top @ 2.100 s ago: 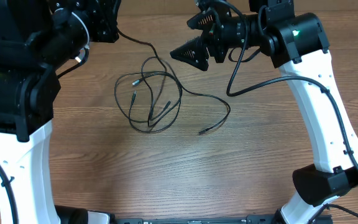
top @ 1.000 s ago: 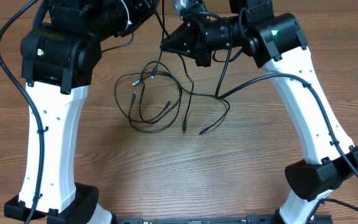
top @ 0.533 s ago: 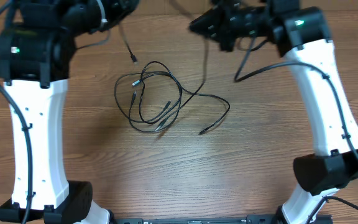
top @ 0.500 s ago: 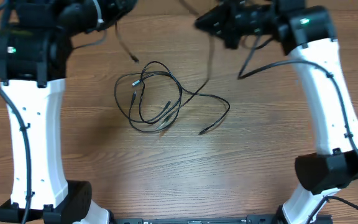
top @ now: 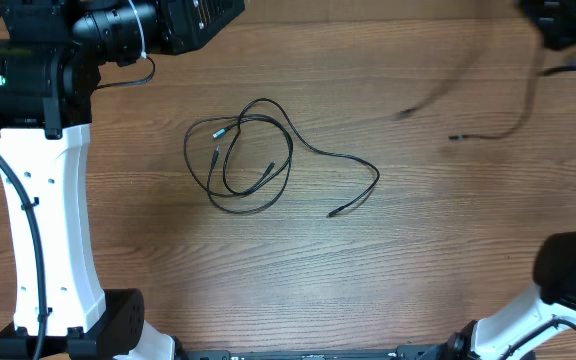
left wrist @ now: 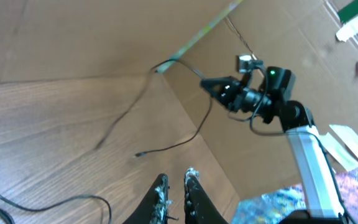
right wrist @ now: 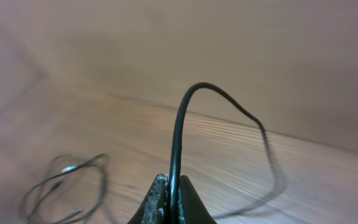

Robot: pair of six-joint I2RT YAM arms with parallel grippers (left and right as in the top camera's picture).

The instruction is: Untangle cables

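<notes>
**A:** Entry one, the right gripper?

**B:** Right gripper [right wrist: 169,186]: pinched closed on a single cable [right wrist: 178,124]. It is held high and far out on its own side, I'd judge to keep that strand clear of the rest. The strand's loose end [top: 455,137] sits well apart from the bundle.

**A:** Entry two?

**B:** Cable bundle [top: 240,160]: loose overlapping loops lying flat on the desk [top: 288,290], left of centre. One tail [top: 353,195] trails out toward the right arm's side.

**A:** And the left gripper?

**B:** Left gripper [left wrist: 176,186]: fingers nearly together with nothing between them. It is raised off the desk, probably to stay out of the way.
</notes>
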